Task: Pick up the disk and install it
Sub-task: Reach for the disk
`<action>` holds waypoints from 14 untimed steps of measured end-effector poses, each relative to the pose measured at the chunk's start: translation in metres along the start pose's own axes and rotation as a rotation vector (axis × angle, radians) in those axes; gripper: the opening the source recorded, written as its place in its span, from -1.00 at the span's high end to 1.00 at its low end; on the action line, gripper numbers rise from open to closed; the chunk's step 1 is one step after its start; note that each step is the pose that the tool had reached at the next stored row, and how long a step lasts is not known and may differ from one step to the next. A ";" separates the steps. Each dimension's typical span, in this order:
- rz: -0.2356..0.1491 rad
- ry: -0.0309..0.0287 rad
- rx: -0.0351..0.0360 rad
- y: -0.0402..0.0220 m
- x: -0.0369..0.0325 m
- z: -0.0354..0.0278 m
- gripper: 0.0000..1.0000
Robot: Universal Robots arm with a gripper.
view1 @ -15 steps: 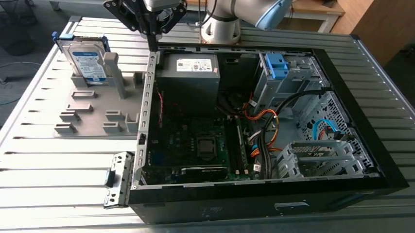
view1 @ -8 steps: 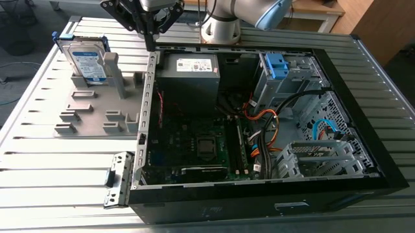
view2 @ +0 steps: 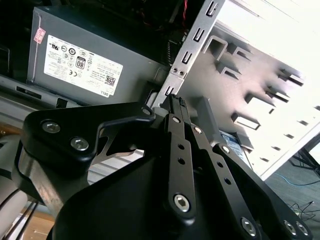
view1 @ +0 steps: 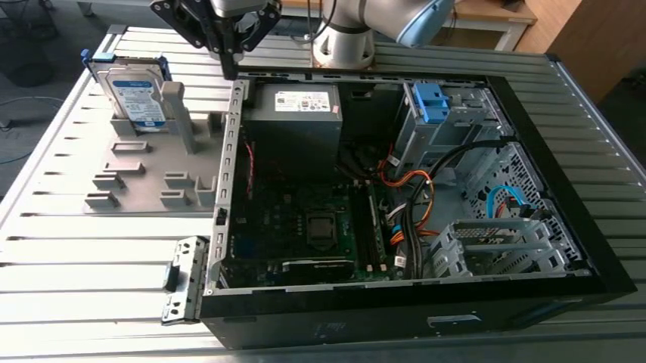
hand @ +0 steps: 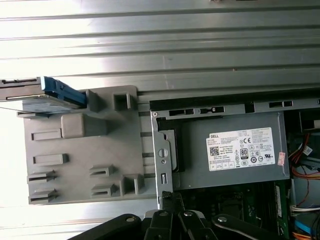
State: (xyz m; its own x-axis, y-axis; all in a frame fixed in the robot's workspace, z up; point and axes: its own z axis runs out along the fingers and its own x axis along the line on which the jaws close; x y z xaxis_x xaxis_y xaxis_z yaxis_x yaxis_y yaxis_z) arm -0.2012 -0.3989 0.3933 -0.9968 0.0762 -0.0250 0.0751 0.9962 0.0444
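Gripper (view1: 231,73) clenched, empty; disk (view1: 135,92) upright in grey holder (view1: 151,178); apart, exterior view's left

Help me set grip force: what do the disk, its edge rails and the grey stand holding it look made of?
The disk: silver metal casing, by its dull sheen, with a white-and-blue label, probably paper or film. Its rails: blue plastic, evenly saturated colour. The grey stand: matte, blocky moulded shapes, likely plastic, though painted metal is possible.
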 end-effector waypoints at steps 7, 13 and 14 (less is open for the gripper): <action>0.000 0.0000 0.0000 -0.0004 0.0046 -0.0001 0.79; 0.000 0.0000 0.0000 -0.0007 0.0089 -0.0003 0.79; 0.000 0.0000 0.0000 -0.0007 0.0097 -0.0003 0.79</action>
State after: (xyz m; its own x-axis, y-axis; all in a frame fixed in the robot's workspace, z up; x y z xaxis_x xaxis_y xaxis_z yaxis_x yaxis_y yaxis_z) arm -0.2109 -0.3989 0.3933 -0.9968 0.0763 -0.0250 0.0751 0.9962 0.0444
